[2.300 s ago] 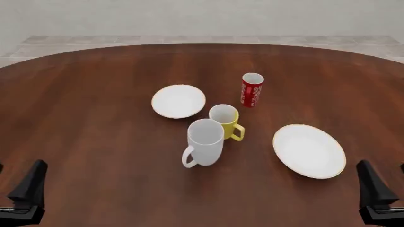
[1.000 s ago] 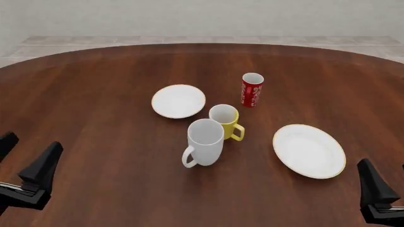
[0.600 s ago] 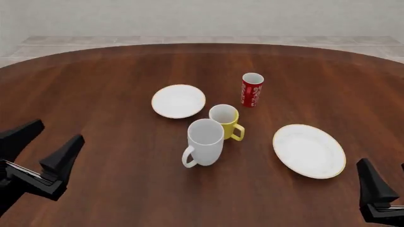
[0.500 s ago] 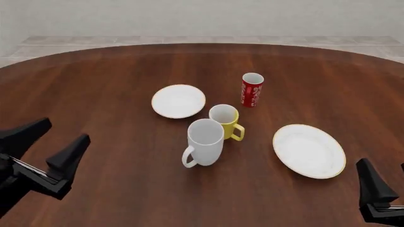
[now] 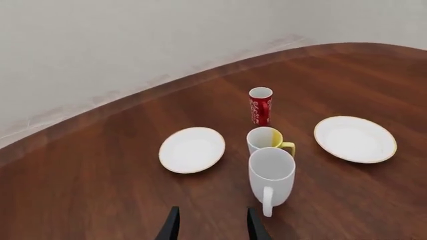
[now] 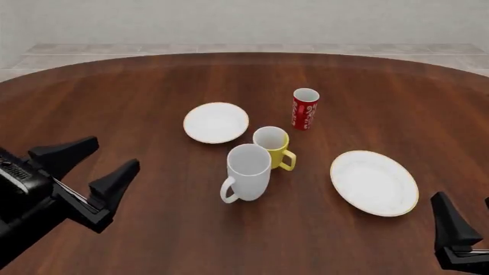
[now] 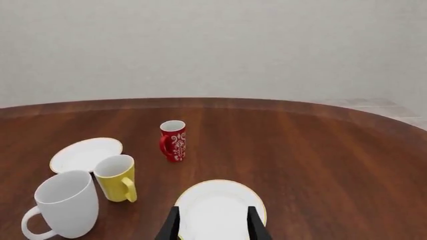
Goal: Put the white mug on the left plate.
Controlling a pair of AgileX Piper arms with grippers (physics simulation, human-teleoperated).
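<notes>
The white mug (image 6: 248, 171) stands upright in the middle of the table, its handle turned toward the near left; it also shows as the white mug (image 5: 271, 174) and the white mug (image 7: 64, 204). Behind it and to the left lies the left plate (image 6: 216, 122), small, white and gold-rimmed, with nothing on it; the wrist views show the left plate (image 5: 192, 149) and the left plate (image 7: 87, 154). My left gripper (image 6: 114, 152) is open, well to the mug's left, fingers (image 5: 251, 220) pointing at it. At the bottom right corner my right gripper (image 6: 464, 201) stands open, far from the mug.
A yellow mug (image 6: 272, 144) touches or nearly touches the white mug's far right side. A red patterned cup (image 6: 306, 109) stands further back. The larger gold-rimmed plate (image 6: 374, 182) lies to the right, just in front of the right gripper (image 7: 213, 214).
My left gripper has risen from the bottom left corner and moved forward and rightward toward the white mug. The right gripper, mugs and plates have not moved.
</notes>
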